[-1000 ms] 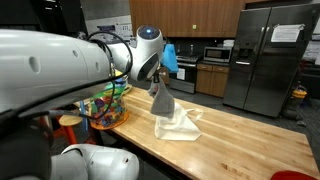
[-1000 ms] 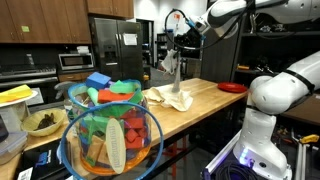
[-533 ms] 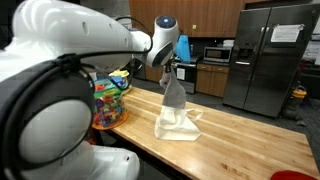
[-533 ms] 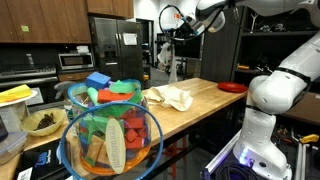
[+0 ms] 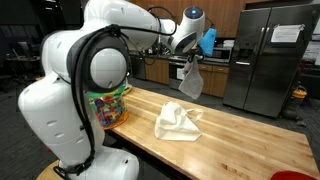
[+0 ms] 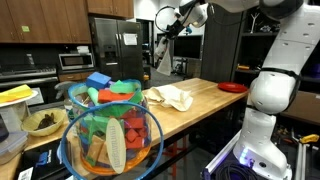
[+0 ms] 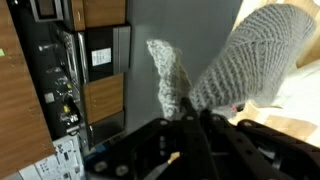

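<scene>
High above the table (image 5: 250,140), the gripper (image 5: 190,61) is clamped tight on a grey cloth (image 5: 190,84), pinched at its top so it hangs clear of the cream cloth (image 5: 178,122).

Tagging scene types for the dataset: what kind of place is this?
A kitchen, likely an office or lab break room: a stainless refrigerator, a microwave under wooden cabinets, and a long butcher-block counter.

A wooden counter (image 5: 250,140) filled the near ground; a dark refrigerator (image 5: 265,55) and brown cabinets (image 5: 195,15) stood far behind.
</scene>
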Robot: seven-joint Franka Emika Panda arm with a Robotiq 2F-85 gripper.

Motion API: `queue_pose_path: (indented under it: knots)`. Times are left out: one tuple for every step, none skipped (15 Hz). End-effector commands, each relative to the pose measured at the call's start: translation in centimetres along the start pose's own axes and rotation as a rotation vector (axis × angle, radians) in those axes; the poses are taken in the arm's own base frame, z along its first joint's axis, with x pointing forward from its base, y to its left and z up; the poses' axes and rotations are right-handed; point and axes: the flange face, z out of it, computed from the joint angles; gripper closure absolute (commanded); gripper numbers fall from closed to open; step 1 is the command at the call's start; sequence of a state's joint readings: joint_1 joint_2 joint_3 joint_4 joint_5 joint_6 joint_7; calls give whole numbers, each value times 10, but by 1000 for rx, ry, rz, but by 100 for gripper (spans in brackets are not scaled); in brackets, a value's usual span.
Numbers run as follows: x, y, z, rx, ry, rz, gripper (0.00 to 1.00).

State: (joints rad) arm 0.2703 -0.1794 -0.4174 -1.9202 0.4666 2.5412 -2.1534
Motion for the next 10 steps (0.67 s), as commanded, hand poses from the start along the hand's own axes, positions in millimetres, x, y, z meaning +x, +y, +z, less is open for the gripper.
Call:
queue_pose_path:
  knots:
    - [-77, 28, 9, -9, -109, 170, 99]
    - [-95, 27, 10, -4, -147, 220, 99]
    - [-108, 26, 12, 2, -180, 265, 99]
    - [-121, 21, 9, 9, -204, 304, 99]
    - [-130, 14, 6, 14, -216, 340, 99]
    - [-135, 9, 4, 19, -229, 379, 99]
    - [-138, 2, 3, 24, -245, 409, 99]
    - [-145, -5, 0, 27, -262, 440, 99]
    - [-151, -10, -5, 29, -277, 465, 99]
    - [-154, -13, -8, 26, -292, 483, 99]
